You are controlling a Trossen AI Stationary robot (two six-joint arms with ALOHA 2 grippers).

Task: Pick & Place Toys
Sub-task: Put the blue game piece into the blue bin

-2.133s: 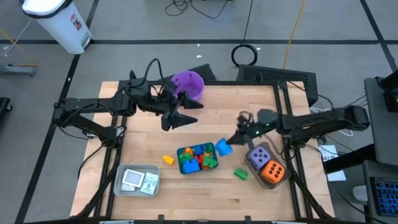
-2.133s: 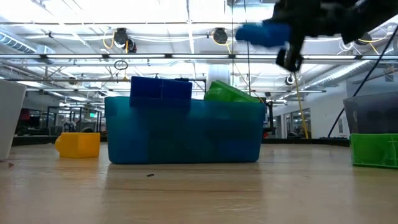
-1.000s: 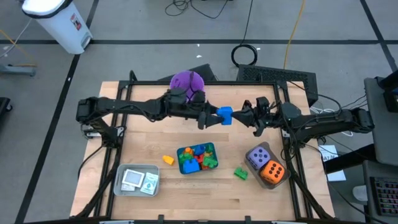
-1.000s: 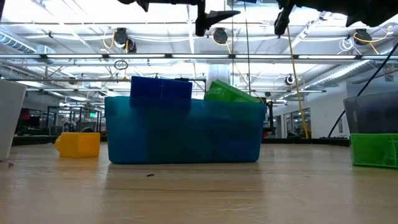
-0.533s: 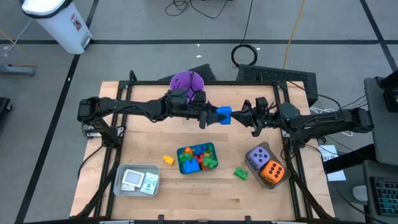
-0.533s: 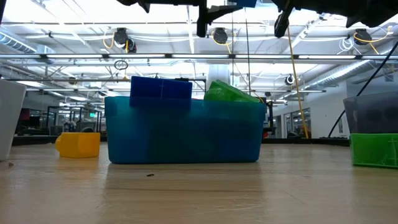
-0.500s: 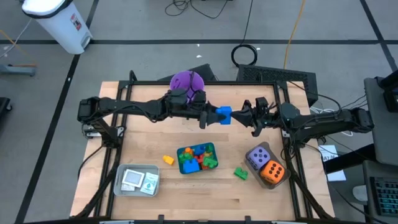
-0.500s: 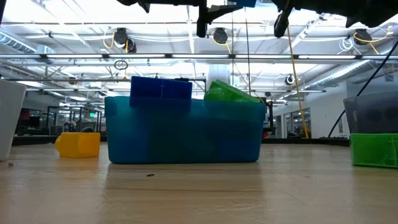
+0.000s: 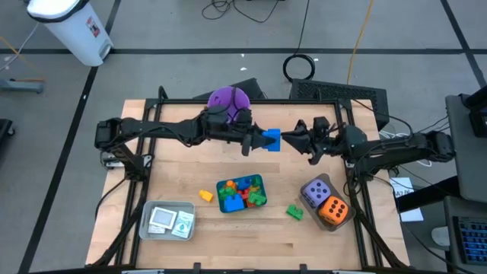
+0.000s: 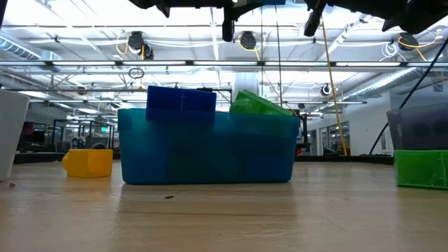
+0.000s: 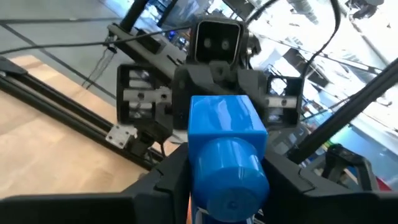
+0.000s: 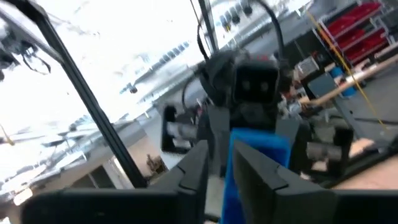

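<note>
Handover: blue brick [image 9: 271, 139] mid-air above tabletop [image 9: 175, 179], passing right to left.
Left fingers [image 11: 171, 171]: now clamped on brick.
Right fingers [image 12: 252, 168]: loosening, state unclear.

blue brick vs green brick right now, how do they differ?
Height: the blue brick is up in the air between the left gripper and the right gripper; the green brick lies on the table.
Contact: the blue brick sits between the left gripper's fingers; the green brick is touched by neither gripper.
Colour: blue against green.
Shared: both are small plastic bricks outside the teal tray.
</note>
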